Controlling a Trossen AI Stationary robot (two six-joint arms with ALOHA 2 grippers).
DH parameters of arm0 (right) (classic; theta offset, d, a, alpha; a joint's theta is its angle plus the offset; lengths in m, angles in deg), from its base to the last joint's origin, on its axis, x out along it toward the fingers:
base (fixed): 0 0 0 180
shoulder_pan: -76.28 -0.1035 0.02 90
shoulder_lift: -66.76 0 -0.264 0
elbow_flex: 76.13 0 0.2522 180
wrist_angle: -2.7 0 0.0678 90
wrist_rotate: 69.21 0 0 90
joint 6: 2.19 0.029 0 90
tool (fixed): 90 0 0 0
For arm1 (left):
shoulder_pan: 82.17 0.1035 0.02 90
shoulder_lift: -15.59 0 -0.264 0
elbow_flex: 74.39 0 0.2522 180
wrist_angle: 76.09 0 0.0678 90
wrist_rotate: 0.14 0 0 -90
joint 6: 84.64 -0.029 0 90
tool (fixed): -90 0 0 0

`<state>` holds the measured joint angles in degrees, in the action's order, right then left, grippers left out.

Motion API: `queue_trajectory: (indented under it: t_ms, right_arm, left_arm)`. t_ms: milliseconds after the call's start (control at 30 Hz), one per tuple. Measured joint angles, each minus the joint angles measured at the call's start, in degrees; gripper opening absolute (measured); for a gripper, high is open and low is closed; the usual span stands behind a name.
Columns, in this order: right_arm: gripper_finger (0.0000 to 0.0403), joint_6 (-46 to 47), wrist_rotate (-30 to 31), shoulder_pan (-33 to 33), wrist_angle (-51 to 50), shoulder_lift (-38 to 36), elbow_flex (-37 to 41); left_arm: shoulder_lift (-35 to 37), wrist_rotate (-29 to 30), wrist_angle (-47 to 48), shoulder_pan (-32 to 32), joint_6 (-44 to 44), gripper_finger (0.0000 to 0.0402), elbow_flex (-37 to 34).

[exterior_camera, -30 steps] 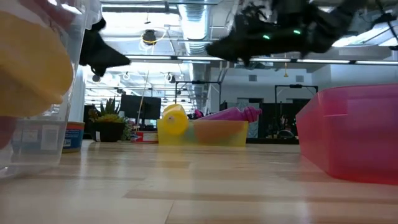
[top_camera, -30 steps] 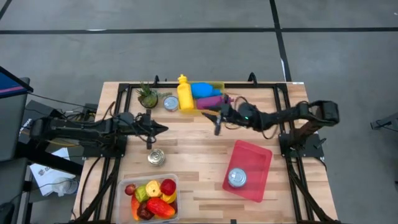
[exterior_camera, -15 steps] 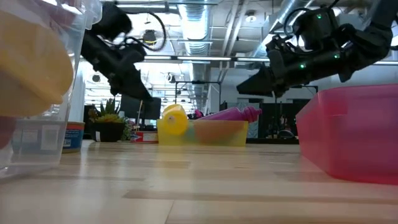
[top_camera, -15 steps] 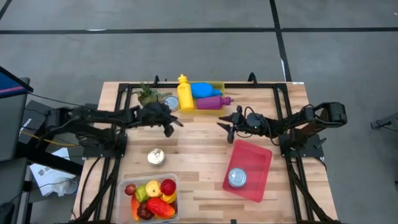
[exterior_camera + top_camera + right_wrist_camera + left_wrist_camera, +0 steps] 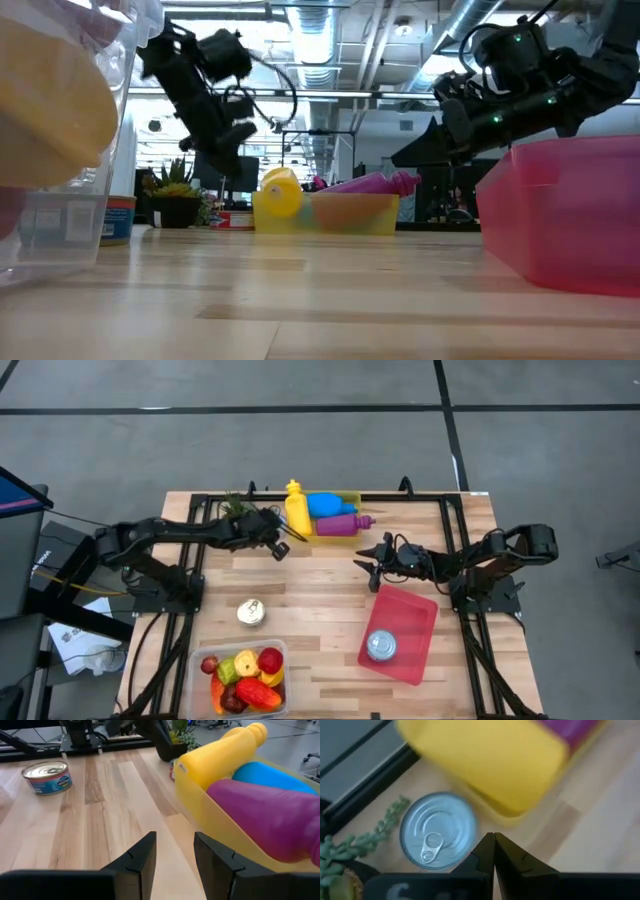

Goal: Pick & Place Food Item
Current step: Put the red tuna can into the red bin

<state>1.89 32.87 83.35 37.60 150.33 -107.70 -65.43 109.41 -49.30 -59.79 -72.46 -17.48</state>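
A silver can with a pull tab (image 5: 438,831) stands on the table beside a small potted plant (image 5: 350,847). My left gripper (image 5: 493,838) hovers shut just above and beside it, slanting down; in the high view my left gripper (image 5: 281,548) and its arm cover that can. A second can (image 5: 251,612) stands on the table's near left. A third can (image 5: 381,646) sits in the red tray (image 5: 415,610). My right gripper (image 5: 370,556) hangs open over the table's middle, nothing between its fingers (image 5: 145,855).
A yellow bin (image 5: 345,532) at the far edge holds yellow, blue and purple bottles. A clear box of fruit and vegetables (image 5: 245,675) stands at the near left edge. Bare wood lies between the two grippers and before the red tray.
My left gripper has swung from above the table's left middle toward the far edge and the yellow bin, tipping from pointing nearly level to a downward slant, and stays shut. My right gripper has drawn back toward the table's right edge and sunk lower, still open.
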Motion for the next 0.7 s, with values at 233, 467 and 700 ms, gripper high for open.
queue_trajectory:
  t_ms: [233,467,700]
  right_arm:
    - [0.0123,-0.9,-0.2,0.0,-0.5,0.0,0.0]
    - [0.0123,-1.1,-0.2,-0.3,-0.7,0.0,0.0]
    - [0.0123,-1.5,-0.2,-0.7,-0.7,0.0,0.0]
  left_arm:
    - [-6.0,0.0,0.9,3.2,1.8,0.0000,1.6]
    - [-9.0,1.1,2.6,4.7,2.0,0.0000,3.5]
    - [-9.9,1.7,4.0,6.2,3.1,0.0000,3.5]
